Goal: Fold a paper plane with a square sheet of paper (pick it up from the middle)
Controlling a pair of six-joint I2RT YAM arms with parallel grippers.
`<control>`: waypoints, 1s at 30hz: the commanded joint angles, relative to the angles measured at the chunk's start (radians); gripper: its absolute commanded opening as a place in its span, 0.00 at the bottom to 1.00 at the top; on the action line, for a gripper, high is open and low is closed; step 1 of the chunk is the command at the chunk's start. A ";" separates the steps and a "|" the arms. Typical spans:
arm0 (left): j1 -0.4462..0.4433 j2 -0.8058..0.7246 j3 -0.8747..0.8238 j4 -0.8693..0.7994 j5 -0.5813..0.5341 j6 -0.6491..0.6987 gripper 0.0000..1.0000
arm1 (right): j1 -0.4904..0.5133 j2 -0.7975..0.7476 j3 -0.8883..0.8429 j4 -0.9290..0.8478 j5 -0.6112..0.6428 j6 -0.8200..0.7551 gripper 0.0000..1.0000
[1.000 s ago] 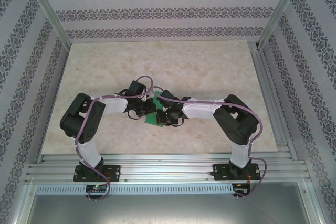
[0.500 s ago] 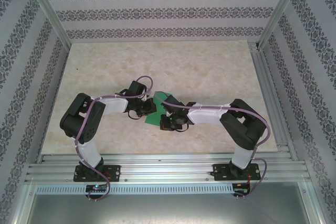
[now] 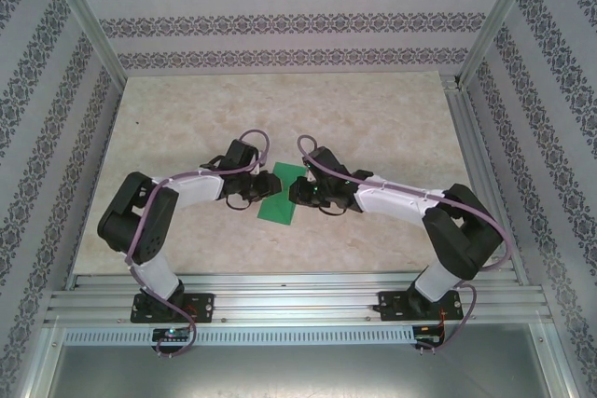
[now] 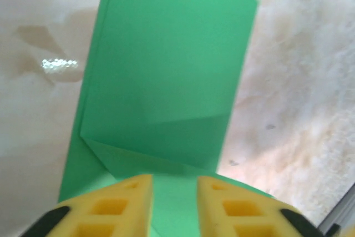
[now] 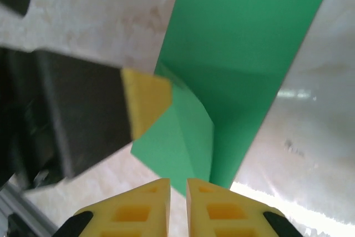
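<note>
**Left pincer (image 4: 175, 203) ajar over the square sheet of paper (image 3: 281, 206), plane only part made**

The left pincer's yellow jaws stand a little apart, close over the sheet. Green shows through the gap, and nothing looks clamped between them as far as the wrist view tells. Opposite it, the right pincer (image 5: 177, 203) hangs at the sheet's other side with its jaws a mere slit apart. They do not nip the paper's nearest corner. In that same view one fingertip (image 5: 145, 101) of the left pincer sits right at the sheet's creased edge.

The paper lies flat on the pale tabletop (image 3: 373, 118), near its middle and between the two pincers. It does not read as a square. It shows as a long, narrow band, doubled along one side, with a slanting crease and a small turned-in flap at the part nearest the left pincer.

By that showing the job looks about midway, perhaps less. A lengthwise fold and at least one corner fold appear done. No pointed nose and no wings are to be seen, so the narrowing folds and the wing creases seem left to make before a paper plane comes of it.
</note>
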 commanded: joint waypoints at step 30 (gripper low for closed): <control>-0.010 0.056 -0.010 0.026 0.050 -0.012 0.43 | -0.069 0.274 0.195 -0.137 0.053 -0.080 0.14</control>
